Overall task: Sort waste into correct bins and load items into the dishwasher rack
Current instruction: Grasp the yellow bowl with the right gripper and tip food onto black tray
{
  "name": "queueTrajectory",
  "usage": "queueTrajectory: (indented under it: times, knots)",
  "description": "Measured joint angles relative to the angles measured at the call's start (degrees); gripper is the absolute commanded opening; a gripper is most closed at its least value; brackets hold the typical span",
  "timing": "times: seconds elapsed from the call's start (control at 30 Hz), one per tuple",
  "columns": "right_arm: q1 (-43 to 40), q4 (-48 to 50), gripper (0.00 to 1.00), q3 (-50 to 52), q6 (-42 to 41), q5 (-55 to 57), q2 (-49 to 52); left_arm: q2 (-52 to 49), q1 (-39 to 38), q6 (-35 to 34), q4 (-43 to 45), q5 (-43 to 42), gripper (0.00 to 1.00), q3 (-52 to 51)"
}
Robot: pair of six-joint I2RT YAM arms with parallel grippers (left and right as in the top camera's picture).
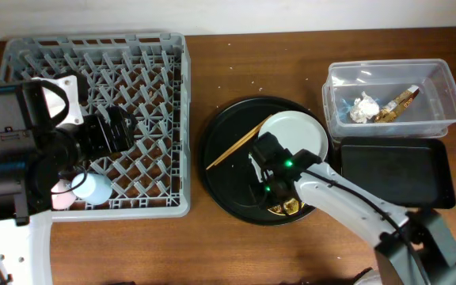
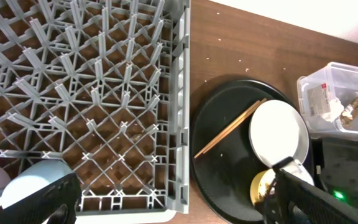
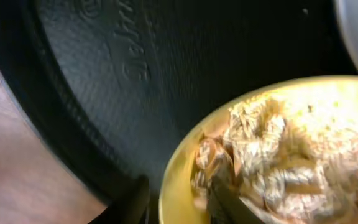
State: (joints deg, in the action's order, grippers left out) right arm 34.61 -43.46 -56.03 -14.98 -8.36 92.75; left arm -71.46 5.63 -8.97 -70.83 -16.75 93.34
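Note:
The yellow bowl sits on the large round black tray and holds golden-brown crumbs. My right gripper is closing on the bowl's rim, one finger outside and one among the crumbs. The grey plate and the chopsticks lie on the same tray. The blue cup and pink cup sit in the rack's near left corner. My left gripper hangs open and empty above the rack. The tissue and gold wrapper lie in the clear tub.
The shallow black rectangular tray lies just in front of the clear tub, right of the round black tray. My right arm reaches across from the near right corner. A few specks dot the bare wood behind the round tray.

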Motion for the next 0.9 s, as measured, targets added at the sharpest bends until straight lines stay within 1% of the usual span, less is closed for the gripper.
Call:
queueTrajectory:
  times: [0.03,0.07,0.13,0.2,0.23,0.27,0.3,0.33,0.37,0.4,0.43,0.47,0.5,0.53,0.57,0.67,0.73,0.77,0.8,0.83,0.9]
  knots:
    - [0.0,1.6,0.06,0.0,1.1,0.4,2.6,0.0,0.0,0.0,0.1,-0.4,0.99,0.0]
    - [0.0,2.9,0.04,0.0,1.6,0.4,4.2,0.0,0.0,0.0,0.1,-0.5,0.99,0.0]
    - [0.0,2.0,0.04,-0.5,1.0,2.6,5.4,0.0,0.0,0.0,0.1,-0.6,0.99,0.0]
    - [0.0,-1.4,0.04,-1.5,0.2,5.0,4.2,0.0,0.0,0.0,-0.1,-0.7,0.99,0.0]
    - [-0.1,-3.4,0.04,-2.4,-0.3,5.3,2.9,0.0,0.0,0.0,-0.7,-0.7,0.99,0.0]
    - [-1.3,-7.1,0.04,-4.0,-2.3,4.4,-0.4,0.0,0.0,0.0,-0.9,-0.7,0.99,0.0]
    - [-3.1,-8.3,0.04,-5.2,-3.2,3.4,-3.1,0.0,0.0,0.0,-1.0,-0.7,0.99,0.0]
    - [-10.0,-8.4,0.04,-7.5,-4.3,-0.4,-10.3,0.0,0.0,0.0,-1.0,-0.7,0.99,0.0]
    - [-15.7,-8.7,0.04,-8.7,-4.7,-1.7,-14.9,0.0,0.0,0.0,-1.0,-0.7,0.99,0.0]
    - [-20.4,-8.9,0.04,-8.9,-4.5,-4.7,-17.2,0.0,0.0,0.0,-1.0,-0.7,0.99,0.0]
    - [-29.0,-9.9,0.04,-9.0,-3.9,-7.9,-18.8,0.0,0.0,0.0,-1.0,-0.7,0.99,0.0]
    - [-32.8,-9.9,0.04,-9.0,-2.8,-10.8,-18.6,0.0,0.0,0.0,-1.0,-0.7,0.99,0.0]
    - [-40.3,-8.8,0.04,-9.0,0.7,-17.6,-17.2,0.0,0.0,0.0,-1.1,-0.7,0.99,0.0]
    - [-43.9,-8.2,0.04,-9.0,2.5,-20.6,-15.7,0.0,0.0,0.0,-1.0,-0.7,0.99,0.0]
    - [-48.5,-7.6,0.04,-9.0,6.1,-25.6,-12.9,0.0,0.0,0.0,-1.1,-0.7,0.99,0.0]
    - [-60.1,-4.5,0.04,-8.9,13.7,-37.9,-2.0,0.0,0.0,0.0,-1.0,-0.7,0.99,0.0]
    - [-66.4,-6.0,0.04,-8.7,22.7,-50.7,6.0,0.0,0.0,0.0,-1.0,-0.7,0.99,0.0]
    - [-68.1,-6.4,0.04,-8.7,24.4,-53.2,8.0,0.0,0.0,0.0,-1.0,-0.7,0.99,0.0]
    - [-69.7,-6.8,0.04,-8.6,26.4,-56.0,9.2,0.0,0.0,0.0,-1.0,-0.7,0.99,0.0]
    - [-72.4,-8.1,0.04,-8.0,30.4,-61.2,10.3,0.0,0.0,0.0,-1.0,-0.7,0.99,0.0]
    - [-76.2,-10.2,0.04,-7.7,34.3,-65.6,10.4,0.0,0.0,0.0,-1.0,-0.7,0.99,0.0]
